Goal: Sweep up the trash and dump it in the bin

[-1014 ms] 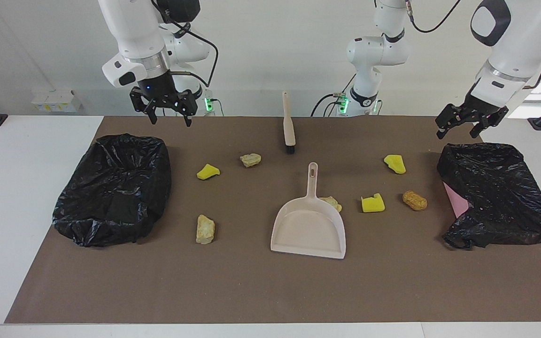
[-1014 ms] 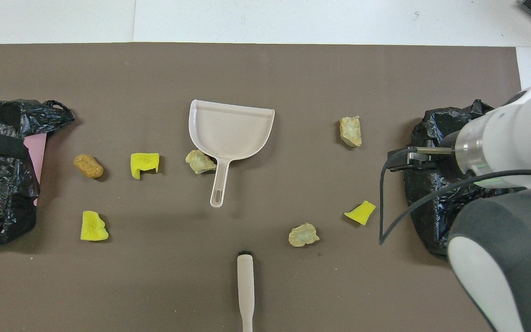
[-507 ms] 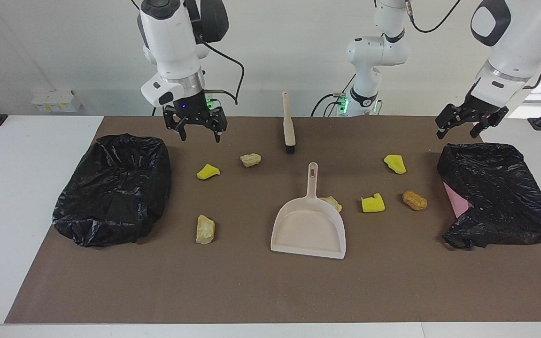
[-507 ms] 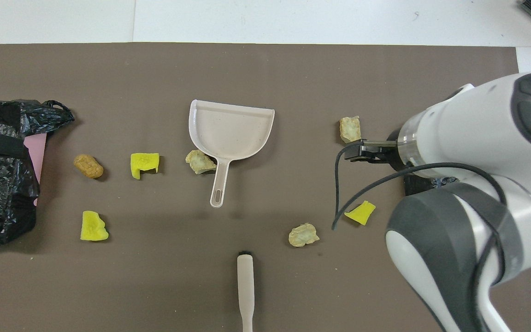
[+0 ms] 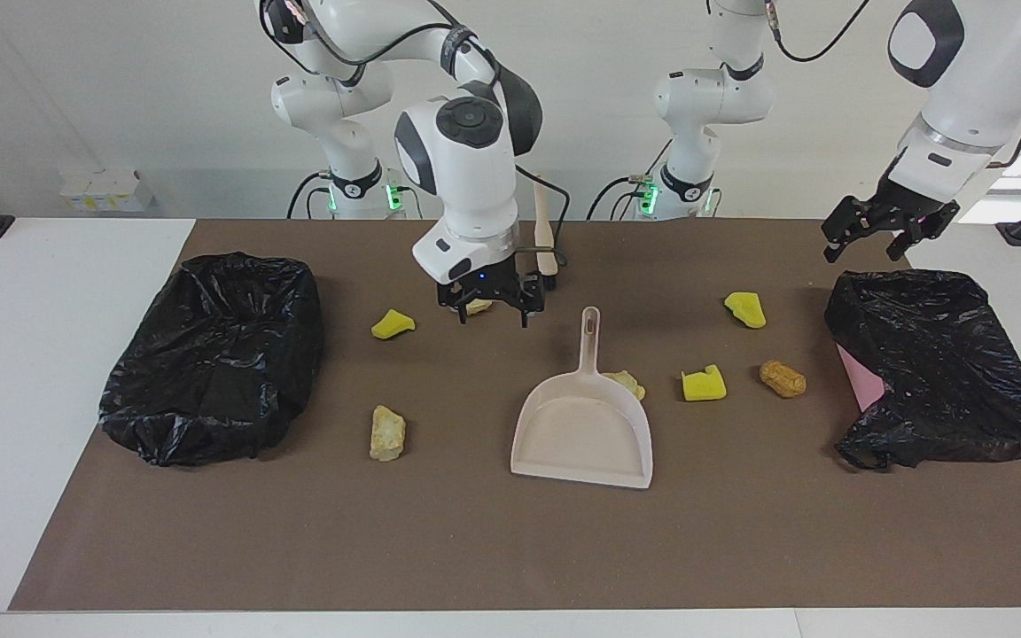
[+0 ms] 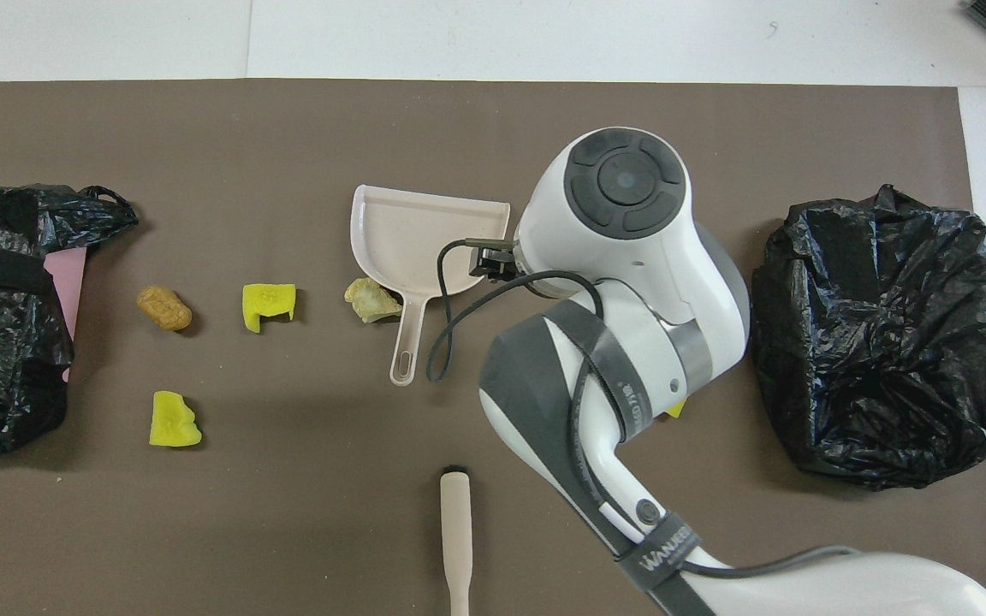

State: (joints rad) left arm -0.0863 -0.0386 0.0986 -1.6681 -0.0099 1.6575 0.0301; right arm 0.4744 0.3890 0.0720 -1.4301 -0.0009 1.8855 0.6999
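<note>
R gripper [image 5: 493,317] has swung in from over the 3 o'clock bin [image 5: 218,354] to mid-mat; nothing else has shifted. (Clock as seen from above: 12 = away from the robots, 3 = R arm's end.)

Progress: barely begun, by my read. No trash in the dustpan, none visibly in either bin, both tools untouched. All sweeping and dumping is left.

Near to far:
- brush [image 6: 456,530] lies at 6, handle toward the robots, free.
- tan lump [image 5: 478,307] at approx 5, under the R forearm.
- yellow chunk [image 5: 393,323] at 4; another yellow chunk at 8 [image 5: 745,309].
- orange-brown lump [image 5: 783,378] and notched yellow chunk [image 5: 704,384] at 9; pale lump [image 5: 627,383] touches the dustpan beside the handle root.
- dustpan [image 5: 586,425] at centre, empty, handle to 6, mouth to 12.
- tan rock [image 5: 387,432] at 2.
- 9 o'clock bin [image 5: 936,363], black bag with a pink bit showing.

Pose: R arm reaches out, wrist pointing down, jaws spread and holding nothing, well above the dustpan's 3 o'clock rim. Prob. heading for the dustpan. L gripper [image 5: 869,241] hangs over the 9 o'clock bin, jaws apart, empty; L arm waits.
</note>
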